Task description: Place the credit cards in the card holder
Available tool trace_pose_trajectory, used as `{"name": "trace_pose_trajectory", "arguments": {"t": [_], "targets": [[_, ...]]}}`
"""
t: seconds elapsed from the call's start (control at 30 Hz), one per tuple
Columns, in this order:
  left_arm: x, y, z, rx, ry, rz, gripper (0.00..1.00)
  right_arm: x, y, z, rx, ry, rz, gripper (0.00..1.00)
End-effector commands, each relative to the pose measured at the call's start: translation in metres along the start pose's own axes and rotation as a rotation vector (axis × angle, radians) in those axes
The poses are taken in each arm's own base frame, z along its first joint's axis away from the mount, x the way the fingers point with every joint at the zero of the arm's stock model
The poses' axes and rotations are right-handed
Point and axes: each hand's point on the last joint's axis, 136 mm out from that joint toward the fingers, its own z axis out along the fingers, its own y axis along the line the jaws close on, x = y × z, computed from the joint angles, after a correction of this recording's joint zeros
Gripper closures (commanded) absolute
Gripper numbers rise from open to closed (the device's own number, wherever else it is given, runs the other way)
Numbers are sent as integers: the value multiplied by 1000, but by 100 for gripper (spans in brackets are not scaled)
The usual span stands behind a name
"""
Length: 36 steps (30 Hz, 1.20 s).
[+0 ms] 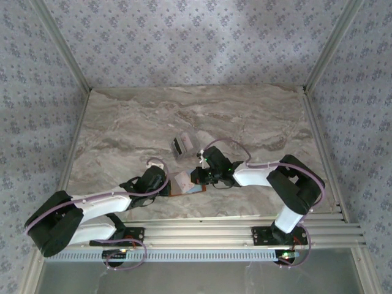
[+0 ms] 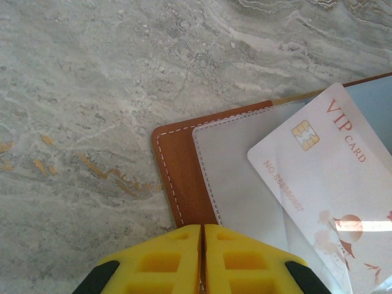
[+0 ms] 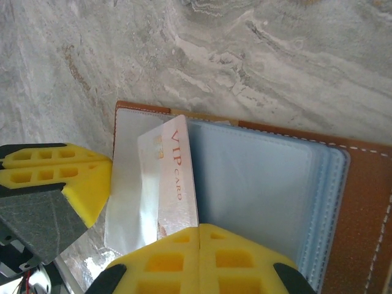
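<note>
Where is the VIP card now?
Right wrist view, left of centre: the VIP card lies on the card holder's clear sleeve, pinched by the right end effector.

The worktop (image 2: 92, 73) looked like grey-veined marble, smooth with a dull sheen. The card holder (image 2: 177, 177) was matt brown leather edged in pale stitching, and its sleeves (image 2: 233, 177) were clear, faintly glossy plastic. The credit card (image 2: 324, 184) was glossy white plastic with a metallic gold chip (image 2: 304, 135). The left pincer (image 2: 203, 257) and right pincer (image 3: 200, 257) were matt yellow moulded plastic.
</note>
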Motion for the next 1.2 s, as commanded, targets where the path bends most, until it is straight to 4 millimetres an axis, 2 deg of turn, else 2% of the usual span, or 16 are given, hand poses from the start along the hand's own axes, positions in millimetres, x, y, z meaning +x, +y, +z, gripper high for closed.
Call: {"name": "trace_pose_trajectory", "arguments": {"t": [0.0,0.33,0.7,1.17], "targets": [[12,6,2,-18,31,15,90,-3,0,1,36,-29,-11,100],[12,5,1,-17,31,13,90,-7,-4,-12,122,-88,-53,100],[12,5,1,-14,30,12,90,-3,3,-5,123,-114,-49,100],[12,2,1,-5,32,15,90,-1,9,-6,155,-174,-60,100]]}}
